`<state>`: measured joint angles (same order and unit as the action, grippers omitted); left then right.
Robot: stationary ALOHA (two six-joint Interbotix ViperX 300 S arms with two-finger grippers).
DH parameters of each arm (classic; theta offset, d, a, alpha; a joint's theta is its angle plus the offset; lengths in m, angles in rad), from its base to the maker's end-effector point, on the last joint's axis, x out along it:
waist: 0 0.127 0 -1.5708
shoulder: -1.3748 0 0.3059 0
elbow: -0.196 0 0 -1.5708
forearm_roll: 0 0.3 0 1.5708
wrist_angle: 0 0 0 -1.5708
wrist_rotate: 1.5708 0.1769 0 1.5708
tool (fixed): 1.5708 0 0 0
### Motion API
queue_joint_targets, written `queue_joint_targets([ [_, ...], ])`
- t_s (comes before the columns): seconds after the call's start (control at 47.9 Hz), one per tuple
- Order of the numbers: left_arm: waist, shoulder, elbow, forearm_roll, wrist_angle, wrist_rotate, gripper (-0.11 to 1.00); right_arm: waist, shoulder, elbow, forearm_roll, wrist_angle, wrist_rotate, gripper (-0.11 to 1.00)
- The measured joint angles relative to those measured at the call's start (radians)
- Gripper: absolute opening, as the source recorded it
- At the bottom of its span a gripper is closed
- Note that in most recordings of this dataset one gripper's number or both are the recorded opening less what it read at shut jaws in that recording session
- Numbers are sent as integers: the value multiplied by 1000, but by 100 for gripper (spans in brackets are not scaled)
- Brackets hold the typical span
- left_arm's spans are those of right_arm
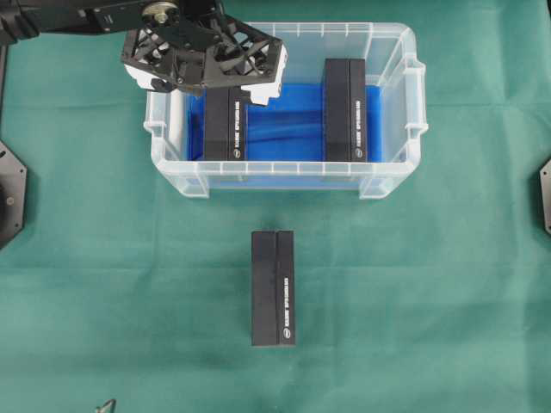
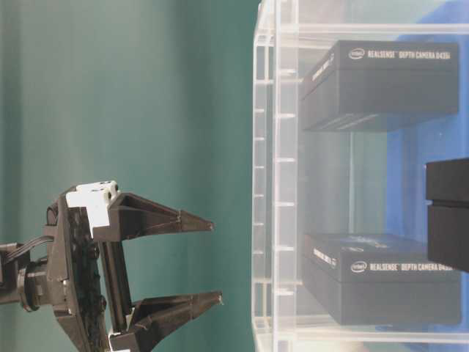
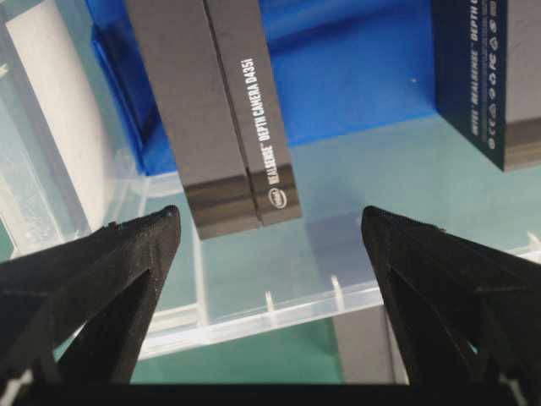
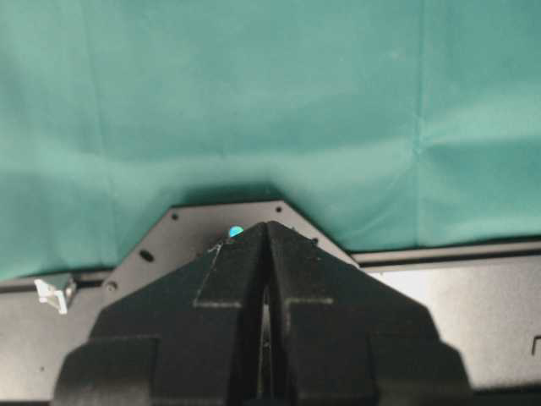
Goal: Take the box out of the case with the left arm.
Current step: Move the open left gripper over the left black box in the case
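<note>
The clear case point(image 1: 392, 176) with a blue floor holds two black boxes, a left box point(image 1: 225, 129) and a right box point(image 1: 350, 112). My left gripper point(image 1: 211, 64) hangs open above the far end of the left box, touching nothing. In the table-level view this gripper point(image 2: 214, 260) is short of the case rim point(image 2: 264, 183), its pointed fingers point(image 2: 187, 220) spread wide. The left wrist view looks between the fingers point(image 3: 118, 271) onto the left box point(image 3: 220, 110) and the case's near wall point(image 3: 270, 309). My right gripper point(image 4: 267, 230) is shut and holds nothing.
A third black box point(image 1: 273, 288) lies on the green cloth in front of the case. Black base plates point(image 1: 10, 194) sit at the left and right table edges. The right gripper rests over its own grey plate point(image 4: 169, 245).
</note>
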<state>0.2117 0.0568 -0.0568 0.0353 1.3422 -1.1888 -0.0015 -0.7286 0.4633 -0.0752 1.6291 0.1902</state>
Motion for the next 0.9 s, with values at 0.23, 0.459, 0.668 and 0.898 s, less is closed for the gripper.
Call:
queue_joint_targets([
  [0.23, -5, 0, 2, 0, 9, -2, 88, 0, 0, 0, 2, 0, 0, 0],
  [0.459, -5, 0, 2, 0, 25, -2, 88, 0, 0, 0, 2, 0, 0, 0],
  [0.668, -8, 0, 2, 0, 12, -3, 88, 0, 0, 0, 3, 2, 0, 0],
  [0.898, -11, 0, 2, 0, 11, -6, 88, 0, 2, 0, 2, 0, 0, 0],
])
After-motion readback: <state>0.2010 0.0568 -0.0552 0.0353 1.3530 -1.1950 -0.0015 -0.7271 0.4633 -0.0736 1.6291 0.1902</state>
